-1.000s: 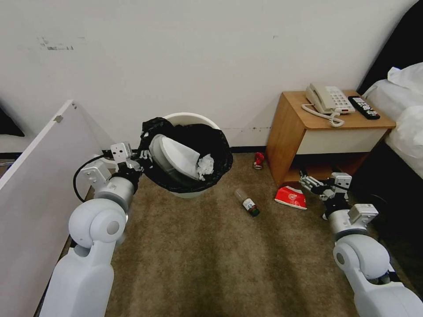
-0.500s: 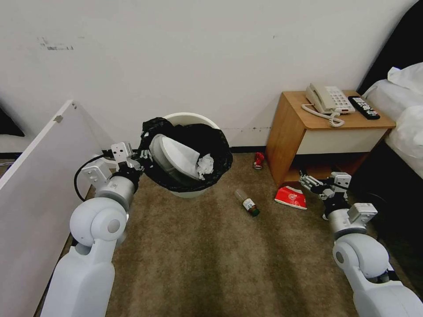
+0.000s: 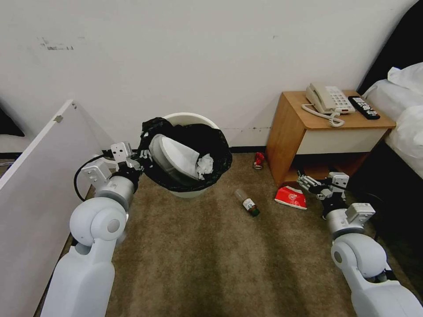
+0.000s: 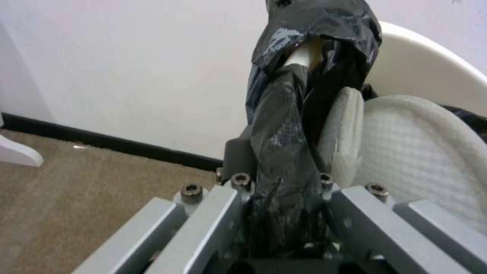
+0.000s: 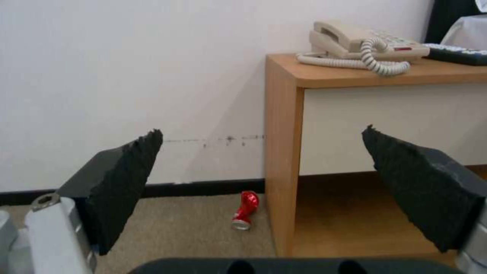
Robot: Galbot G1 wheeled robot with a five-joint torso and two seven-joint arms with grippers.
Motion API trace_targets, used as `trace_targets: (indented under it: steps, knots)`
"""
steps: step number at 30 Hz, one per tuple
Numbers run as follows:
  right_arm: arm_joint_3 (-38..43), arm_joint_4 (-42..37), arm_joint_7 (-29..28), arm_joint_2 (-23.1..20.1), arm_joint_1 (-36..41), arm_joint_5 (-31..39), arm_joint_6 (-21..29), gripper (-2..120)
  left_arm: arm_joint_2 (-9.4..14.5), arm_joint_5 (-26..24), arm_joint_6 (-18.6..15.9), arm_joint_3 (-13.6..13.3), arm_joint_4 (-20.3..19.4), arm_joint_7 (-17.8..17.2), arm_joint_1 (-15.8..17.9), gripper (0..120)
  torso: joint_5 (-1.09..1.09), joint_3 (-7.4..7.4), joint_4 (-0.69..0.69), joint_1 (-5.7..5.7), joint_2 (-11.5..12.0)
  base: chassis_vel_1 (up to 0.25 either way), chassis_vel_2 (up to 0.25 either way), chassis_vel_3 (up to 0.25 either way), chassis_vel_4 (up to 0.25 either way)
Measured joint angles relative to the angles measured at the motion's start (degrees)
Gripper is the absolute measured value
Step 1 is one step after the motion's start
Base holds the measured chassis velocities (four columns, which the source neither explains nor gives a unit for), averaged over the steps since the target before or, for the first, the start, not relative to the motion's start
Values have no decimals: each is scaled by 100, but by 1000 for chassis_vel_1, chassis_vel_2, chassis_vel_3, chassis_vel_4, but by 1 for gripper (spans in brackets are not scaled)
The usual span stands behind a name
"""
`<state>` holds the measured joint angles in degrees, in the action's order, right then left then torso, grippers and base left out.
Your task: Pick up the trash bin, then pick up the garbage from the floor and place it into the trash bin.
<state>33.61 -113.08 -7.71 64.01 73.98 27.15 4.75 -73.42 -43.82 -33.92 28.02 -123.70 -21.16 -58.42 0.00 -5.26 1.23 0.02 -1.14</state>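
The trash bin (image 3: 190, 192), white with a black bag over its rim, hangs tilted above the carpet. My left gripper (image 3: 143, 156) is shut on its near-left rim; in the left wrist view my left gripper (image 4: 284, 167) pinches the bagged rim. Two white slippers (image 3: 175, 156) and a tissue (image 3: 205, 166) lie inside the bin. On the floor are a red packet (image 3: 291, 197), a small bottle (image 3: 247, 203) and a red can (image 3: 258, 160). My right gripper (image 3: 307, 181) is open, low, just right of the packet. The right wrist view shows its fingers (image 5: 127, 179) wide apart and the red can (image 5: 245, 210) beyond.
A wooden nightstand (image 3: 291, 132) against the wall carries a beige telephone (image 3: 328, 100) and a black remote (image 3: 363, 107). A bed with white bedding (image 3: 405, 114) is at the right. A white panel (image 3: 39, 176) leans at the left. Open carpet lies in front.
My right arm has crept slightly left toward the red packet. The left arm and the bin have held still.
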Motion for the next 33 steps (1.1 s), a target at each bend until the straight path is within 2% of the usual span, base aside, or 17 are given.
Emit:
trace_targets:
  steps: [33]
  knots:
    - [-1, -7, 51, 33, -9, 9, -13, 100, -5, -4, -2, -36, -2, 3, 3, 4, 0, 0, 0, 0, 0, 0, 0, 0, 0]
